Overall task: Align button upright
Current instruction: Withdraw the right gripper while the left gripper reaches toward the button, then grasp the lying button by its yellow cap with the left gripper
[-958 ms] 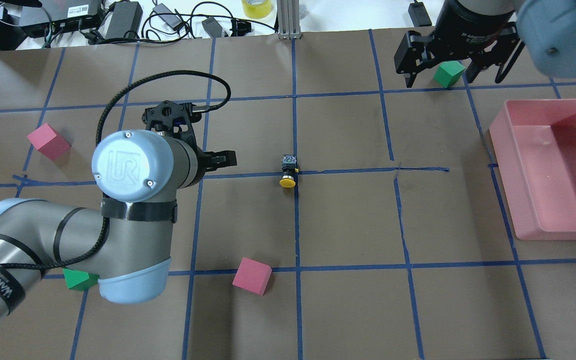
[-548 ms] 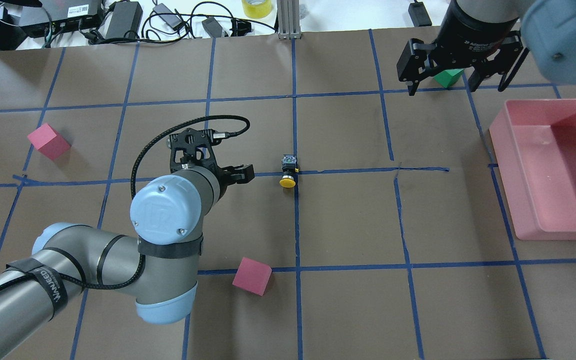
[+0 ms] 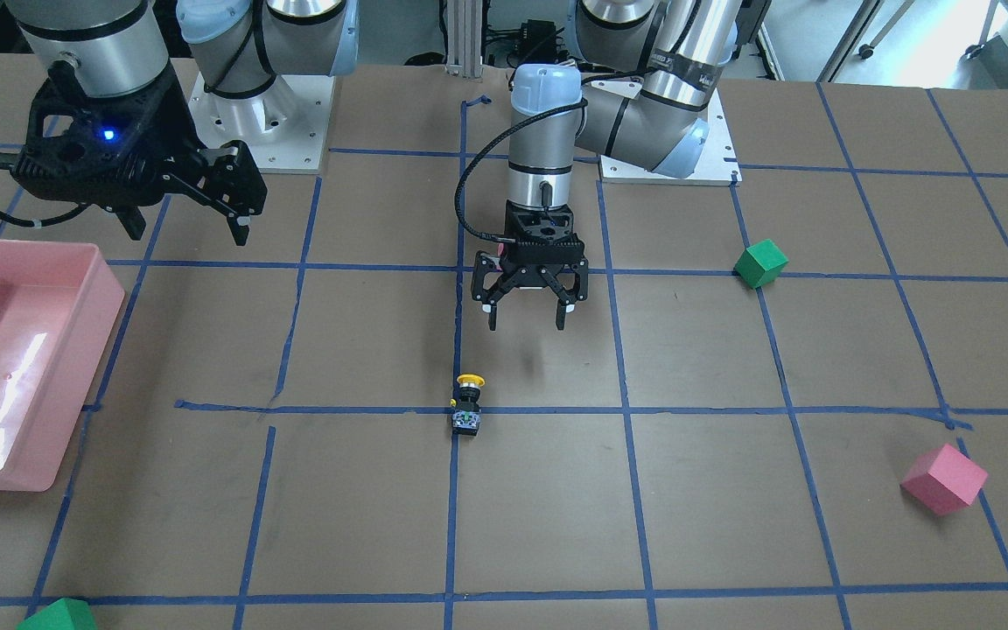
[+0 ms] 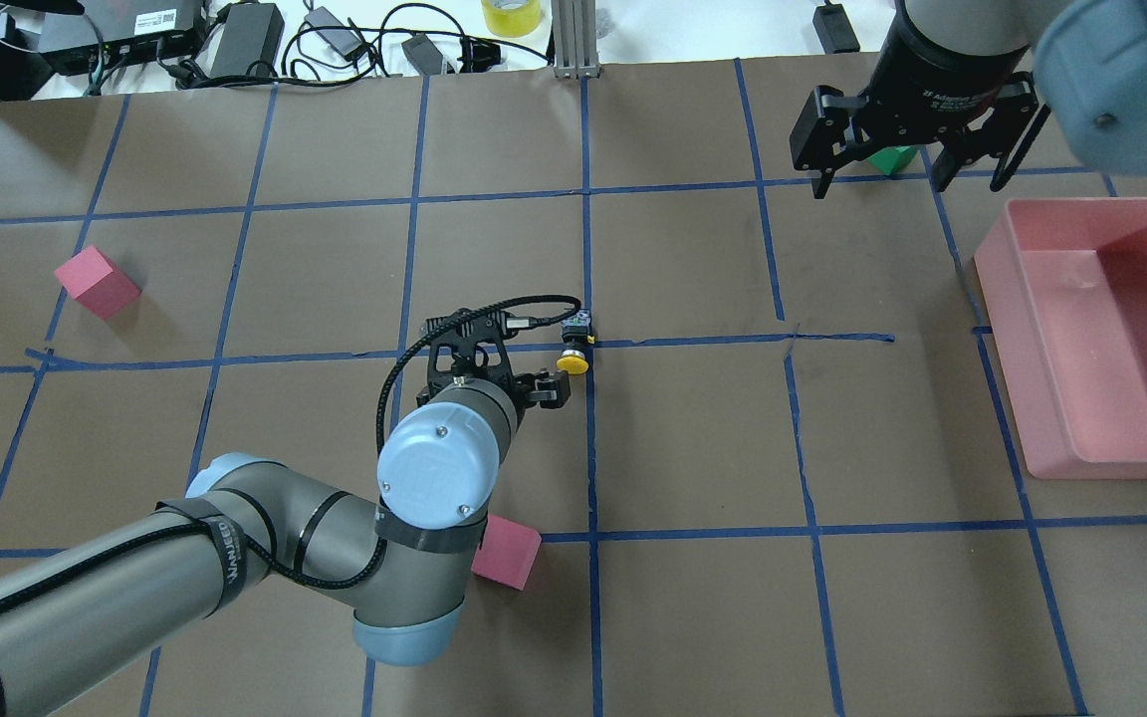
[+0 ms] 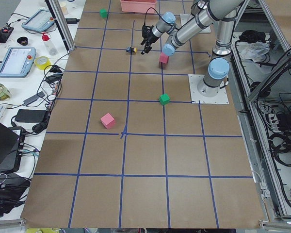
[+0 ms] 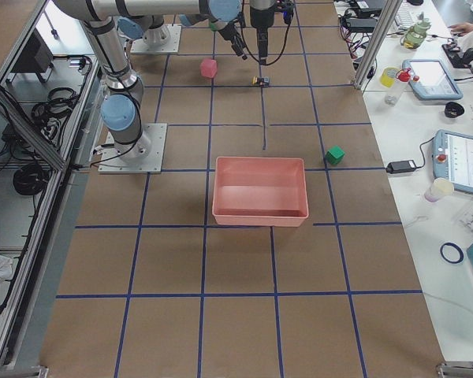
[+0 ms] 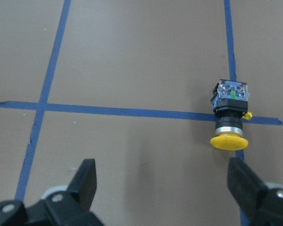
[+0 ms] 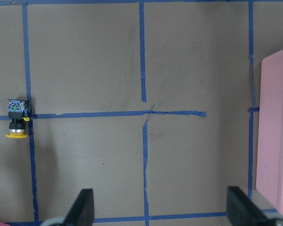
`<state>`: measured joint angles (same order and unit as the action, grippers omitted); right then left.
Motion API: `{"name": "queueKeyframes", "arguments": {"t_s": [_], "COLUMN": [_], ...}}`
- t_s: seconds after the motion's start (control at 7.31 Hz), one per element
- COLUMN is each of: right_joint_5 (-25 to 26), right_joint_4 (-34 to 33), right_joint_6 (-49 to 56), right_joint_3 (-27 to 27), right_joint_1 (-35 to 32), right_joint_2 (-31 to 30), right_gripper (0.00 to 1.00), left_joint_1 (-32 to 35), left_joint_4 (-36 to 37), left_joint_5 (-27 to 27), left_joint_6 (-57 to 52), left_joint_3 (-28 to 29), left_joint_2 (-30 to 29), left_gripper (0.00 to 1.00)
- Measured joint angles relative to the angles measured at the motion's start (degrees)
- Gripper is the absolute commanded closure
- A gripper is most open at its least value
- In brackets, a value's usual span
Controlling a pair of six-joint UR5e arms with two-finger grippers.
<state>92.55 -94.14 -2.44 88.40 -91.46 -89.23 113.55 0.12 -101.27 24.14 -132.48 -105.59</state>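
Left end effector (image 3: 526,325) is held spread just short of the button (image 3: 467,404), nothing pinched; button's laid on its side across the tape (image 3: 556,409) mid desk (image 3: 731,525), cap (image 3: 470,380) toward the robot (image 3: 661,149); right end effector (image 3: 187,232) is spread too, far off.

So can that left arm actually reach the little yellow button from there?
Probably yes. The left gripper hangs open close beside the button, which lies on its side on the table, with nothing between them.
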Motion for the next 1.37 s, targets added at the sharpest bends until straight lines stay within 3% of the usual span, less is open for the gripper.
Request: {"name": "queueKeyframes", "arguments": {"t_s": [0.27, 0.82, 1.37], "right_joint_5": [0.00, 0.00, 0.00], "right_joint_4": [0.01, 0.01, 0.04], "right_joint_6": [-0.09, -0.17, -0.19], "right_joint_3": [0.11, 0.19, 0.27], "right_joint_1": [0.01, -0.03, -0.04], "right_joint_2": [0.02, 0.03, 0.03], "right_gripper": [0.00, 0.00, 0.00], "left_joint_1": [2.25, 6.98, 7.24], "left_joint_4": [4.32, 7.49, 14.32], "left_joint_5": [-1.67, -5.16, -6.08], "left_joint_6": [3.85, 5.81, -2.19], "left_joint_3": [1.32, 9.44, 10.23], "left_joint_2": [-5.36, -15.57, -18.46], "left_gripper": [0.00, 0.00, 0.00]}}
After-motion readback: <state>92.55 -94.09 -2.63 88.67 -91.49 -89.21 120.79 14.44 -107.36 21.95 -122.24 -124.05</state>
